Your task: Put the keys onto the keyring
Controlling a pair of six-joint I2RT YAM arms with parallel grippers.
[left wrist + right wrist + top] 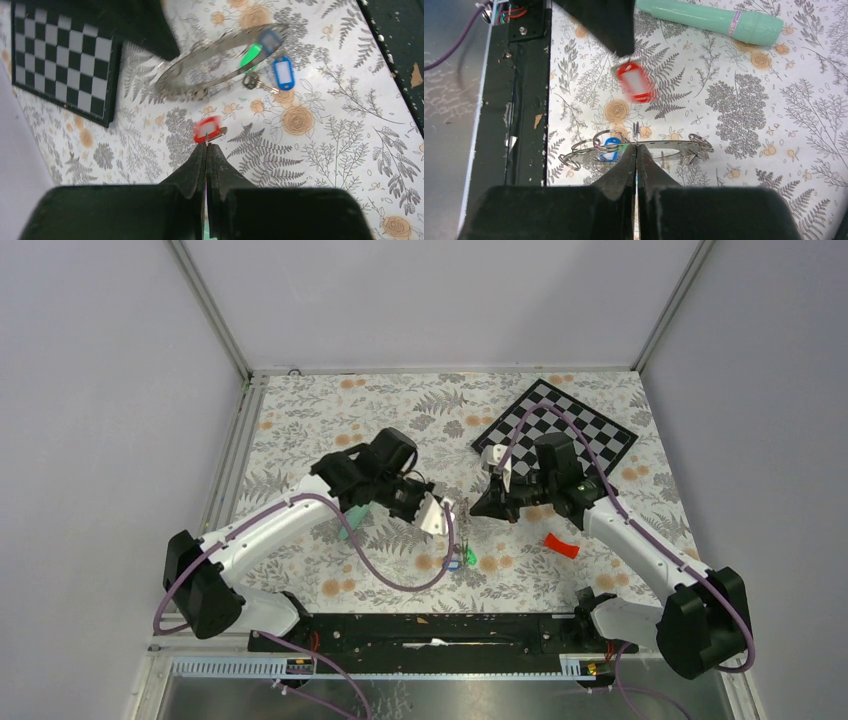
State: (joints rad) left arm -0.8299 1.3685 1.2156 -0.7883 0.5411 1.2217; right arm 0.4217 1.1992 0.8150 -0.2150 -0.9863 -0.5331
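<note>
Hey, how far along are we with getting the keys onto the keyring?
Possibly done: a green tag and a blue tag sit at the rim of the keyring, attachment unclear. In hand: right gripper shut on the keyring, left gripper shut on the red-tagged key. Left: thread it, then the blue-tagged key apparently on the table.

plain grey walls (430,300), floral tabletop (300,420)
</note>
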